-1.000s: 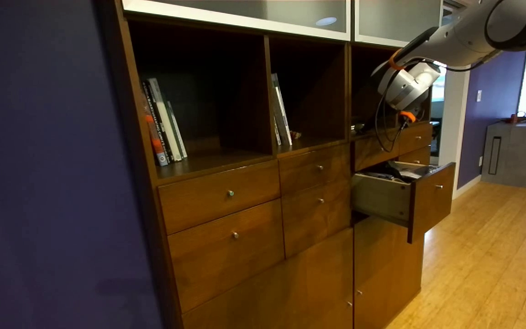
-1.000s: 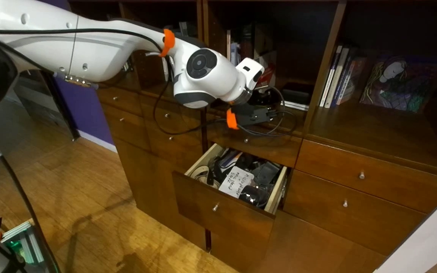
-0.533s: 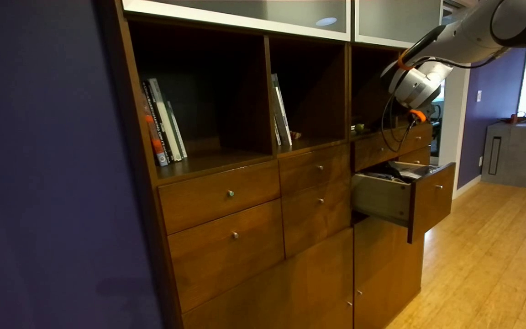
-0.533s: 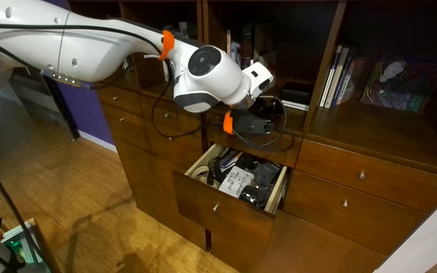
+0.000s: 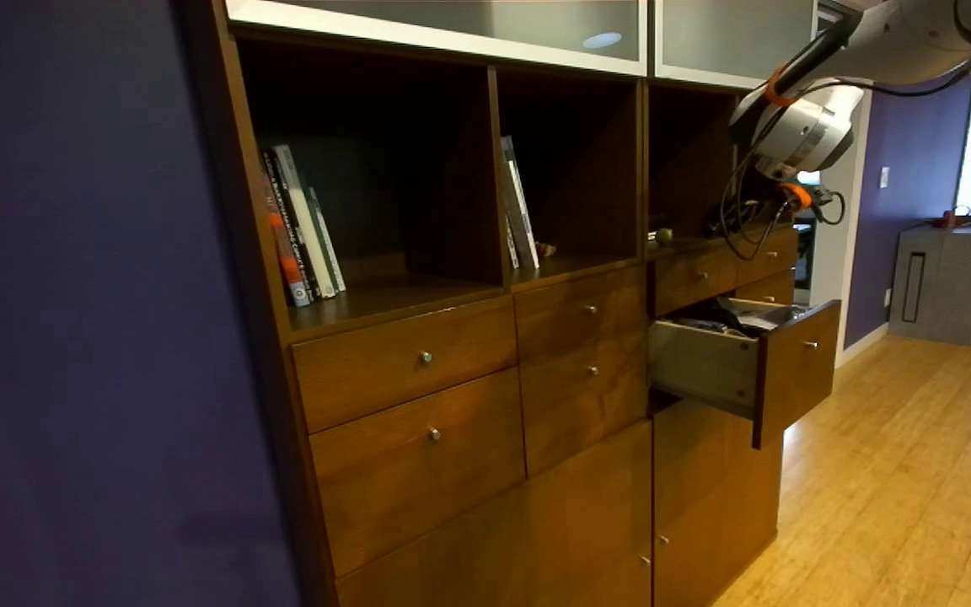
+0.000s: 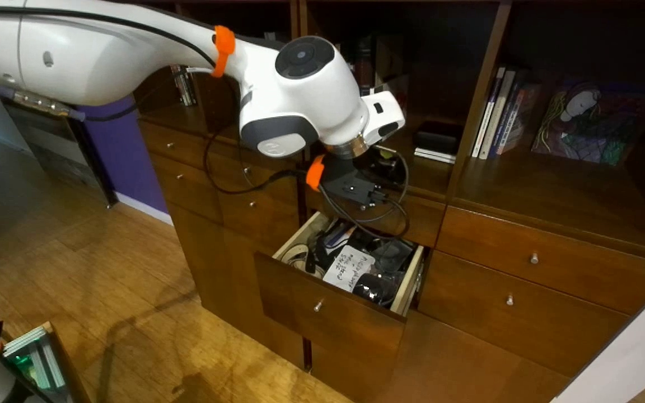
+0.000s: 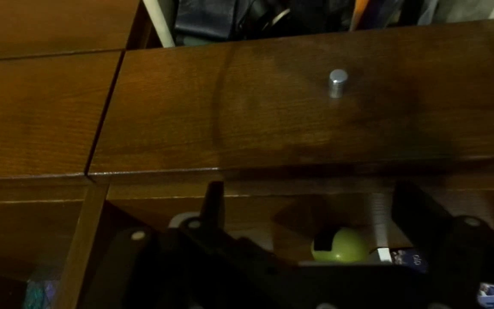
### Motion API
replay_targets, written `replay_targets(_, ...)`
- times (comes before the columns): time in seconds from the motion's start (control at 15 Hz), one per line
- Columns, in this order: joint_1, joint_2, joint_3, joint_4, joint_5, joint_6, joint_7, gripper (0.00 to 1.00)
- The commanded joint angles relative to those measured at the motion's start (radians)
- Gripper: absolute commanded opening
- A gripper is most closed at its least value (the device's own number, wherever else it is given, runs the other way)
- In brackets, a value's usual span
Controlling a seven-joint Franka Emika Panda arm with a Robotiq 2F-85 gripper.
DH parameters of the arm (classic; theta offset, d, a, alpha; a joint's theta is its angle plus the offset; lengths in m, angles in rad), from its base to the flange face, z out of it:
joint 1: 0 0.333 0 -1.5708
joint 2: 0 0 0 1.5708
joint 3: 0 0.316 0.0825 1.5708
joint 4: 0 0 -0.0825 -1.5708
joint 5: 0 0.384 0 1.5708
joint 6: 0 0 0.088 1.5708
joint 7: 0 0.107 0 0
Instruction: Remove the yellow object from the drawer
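The yellow object, a yellow-green ball [image 7: 352, 246] with a dark patch, rests on the shelf above the drawers in the wrist view. It also shows at the shelf's edge in an exterior view [image 5: 663, 236] and, partly hidden behind the gripper's cables, in an exterior view [image 6: 387, 154]. The drawer [image 5: 797, 371] is pulled out below that shelf; its contents show in an exterior view, with its front panel [image 6: 328, 294] facing out. My gripper [image 7: 309, 189] is open and empty, its fingers apart in front of the shelf, with the ball beyond and between them.
The drawer holds a white handwritten card [image 6: 349, 268], cables and dark items. A closed drawer with a metal knob [image 7: 338, 83] lies between shelf and open drawer. Books [image 6: 501, 115] and a dark box on white items [image 6: 435, 146] stand on shelves. Loose cables [image 6: 401, 218] hang from the wrist.
The arm has drawn back from the shelf, and the wrist has tilted. The ball has come into clear view on the shelf, apart from the gripper. The drawer has not moved.
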Motion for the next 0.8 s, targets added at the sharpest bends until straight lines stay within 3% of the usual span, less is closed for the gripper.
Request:
replay_targets(0.0,-0.032,-0.083,0.005,-0.044,-0.064,-0.148,0.107,1.00)
replay_targets(0.33,-0.045,-0.113,-0.018,-0.035,-0.153,-0.340,0.195,1.00)
replay_targets(0.73,-0.038,-0.125,-0.034,-0.040,-0.316,-0.410,0.317,1.00)
